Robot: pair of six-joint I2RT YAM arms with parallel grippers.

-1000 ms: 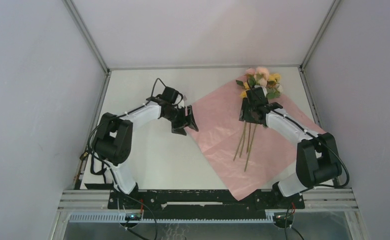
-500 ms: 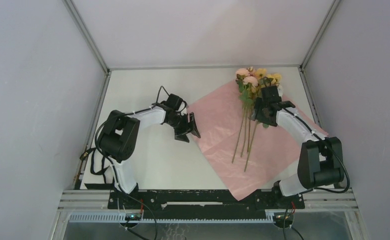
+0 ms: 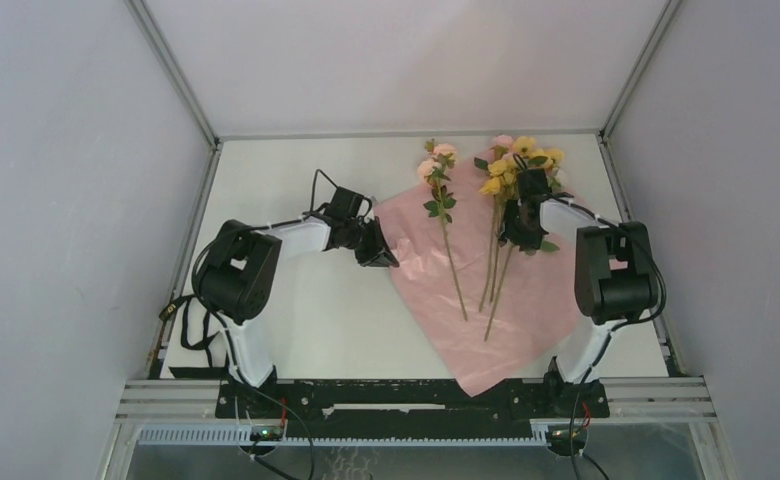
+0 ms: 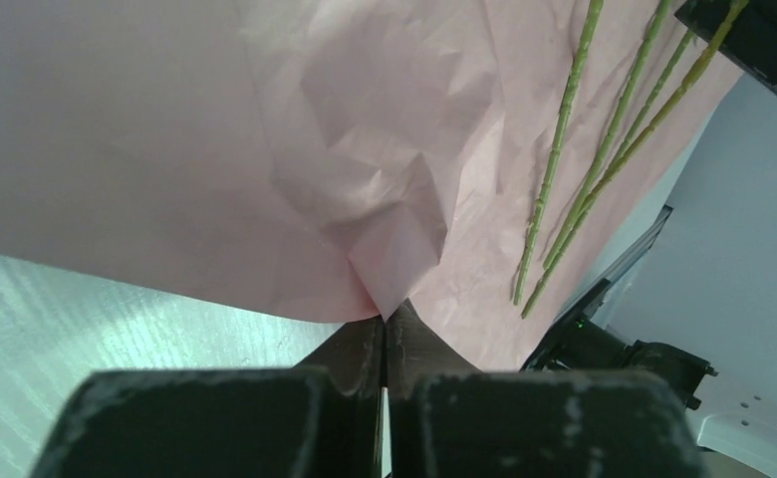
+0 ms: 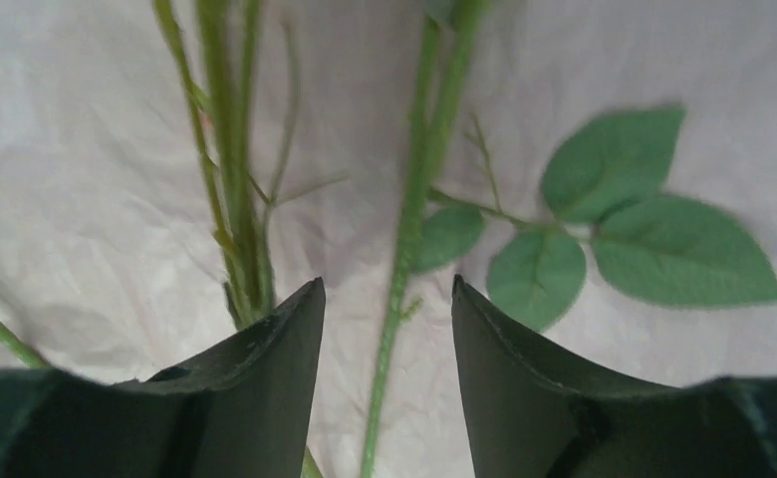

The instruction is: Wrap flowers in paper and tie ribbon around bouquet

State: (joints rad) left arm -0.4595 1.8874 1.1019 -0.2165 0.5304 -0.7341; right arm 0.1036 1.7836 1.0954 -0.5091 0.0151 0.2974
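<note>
The pinkish-lilac paper [image 3: 536, 320] lies flat, right of centre. My left gripper [image 3: 386, 258] is shut on its left corner, and the left wrist view shows the jaws [image 4: 385, 324] closed on the paper's [image 4: 265, 149] pointed tip. The flowers lie on the sheet: a single pink-bloomed stem [image 3: 446, 225] to the left, and a yellow and pink bunch [image 3: 514, 165] to the right. My right gripper [image 3: 519, 238] hovers open just over the bunch's stems. A single thin stem [image 5: 396, 289] runs between its fingers and others [image 5: 230, 199] lie to the left. The ribbon lies by the left arm's base.
Green leaves [image 5: 644, 229] lie on the paper beside the right fingers. Grey walls close in the white table [image 3: 296, 310] on three sides. Both arm bases sit on the black rail [image 3: 406, 395] at the near edge.
My left gripper has shut on the paper's left corner. One pink-bloomed stem now lies apart, left of the bunch. The right arm has pulled its elbow in and the gripper sits over the stems.
</note>
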